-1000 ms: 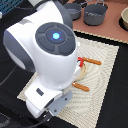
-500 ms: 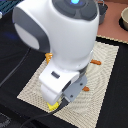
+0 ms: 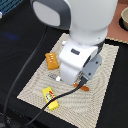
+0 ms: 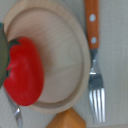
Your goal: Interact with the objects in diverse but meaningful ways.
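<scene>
The red tomato-like ball fills one side of the wrist view, lying over the rim of the round tan plate. A dark blurred shape at the frame edge touches it, and I cannot tell whether that is a finger. In the exterior view my gripper hangs low over the middle of the woven mat, with its fingertips hidden under the white hand. The orange ridged block lies to the exterior view's left of the hand. The yellow packet lies nearer the mat's front edge. The white fish-like piece is mostly hidden by the arm.
A wooden-handled fork lies beside the plate, and an orange lump shows near it. Fork tines and an orange-brown handle poke out from under the hand. A pot stands off the mat. A black cable crosses the dark table.
The arm has swung across and up over the mat's middle, and its body now hides the plate in the exterior view.
</scene>
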